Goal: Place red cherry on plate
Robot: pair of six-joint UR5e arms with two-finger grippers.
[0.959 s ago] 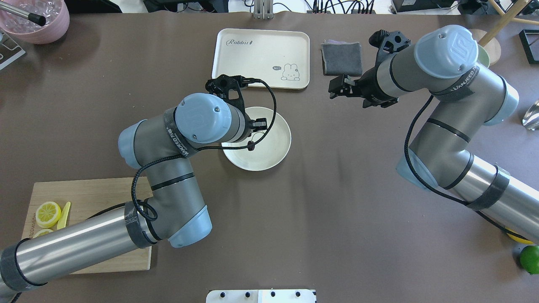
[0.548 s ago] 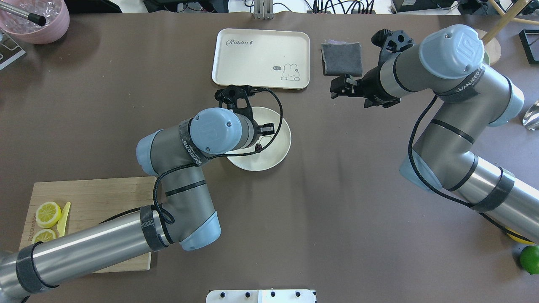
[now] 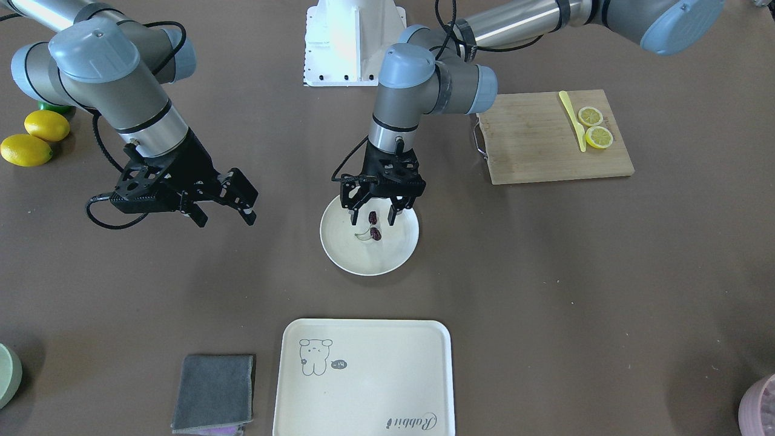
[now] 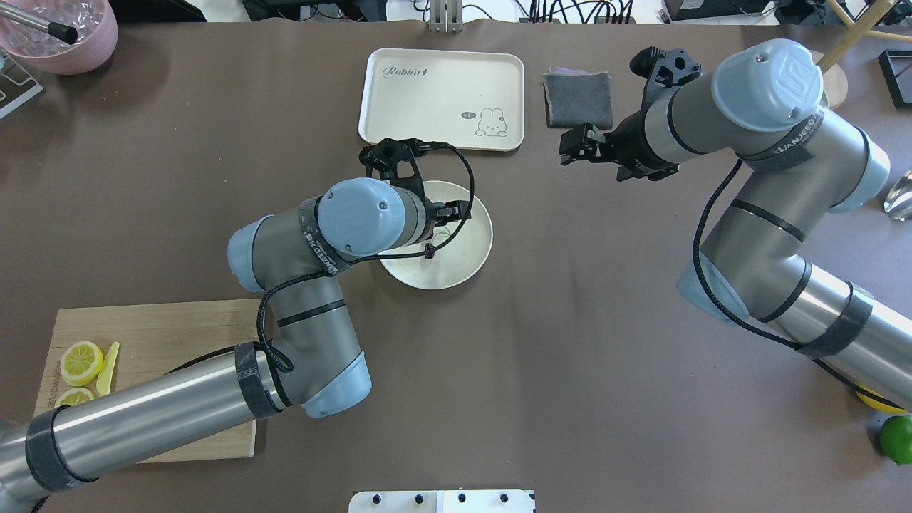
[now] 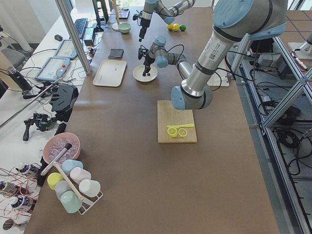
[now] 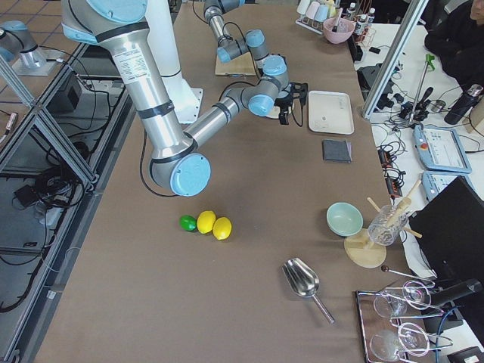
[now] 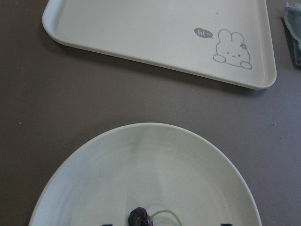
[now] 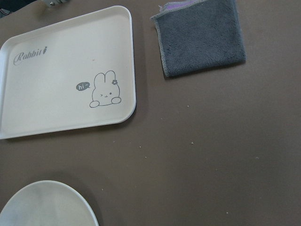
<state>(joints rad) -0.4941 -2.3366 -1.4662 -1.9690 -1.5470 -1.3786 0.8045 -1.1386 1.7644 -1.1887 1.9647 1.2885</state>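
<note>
Cutting board (image 3: 533, 139): nearest the robot, at 8 o'clock of the plate seen from overhead, well apart.
Left end effector (image 3: 373, 221): jaws spread, gripping nothing, low over the plate (image 3: 387, 254).
Red cherry (image 3: 375, 233): on the plate near its centre, one fruit between the fingers.
Risk: on lifting, a finger may snag the stem and drag the pair toward the rim.
Room: bare surface all round; straight up looks free.
Right end effector (image 3: 224, 219): open, empty, at 2 o'clock.
Tray (image 3: 363, 375): at 12 o'clock, farthest.
</note>
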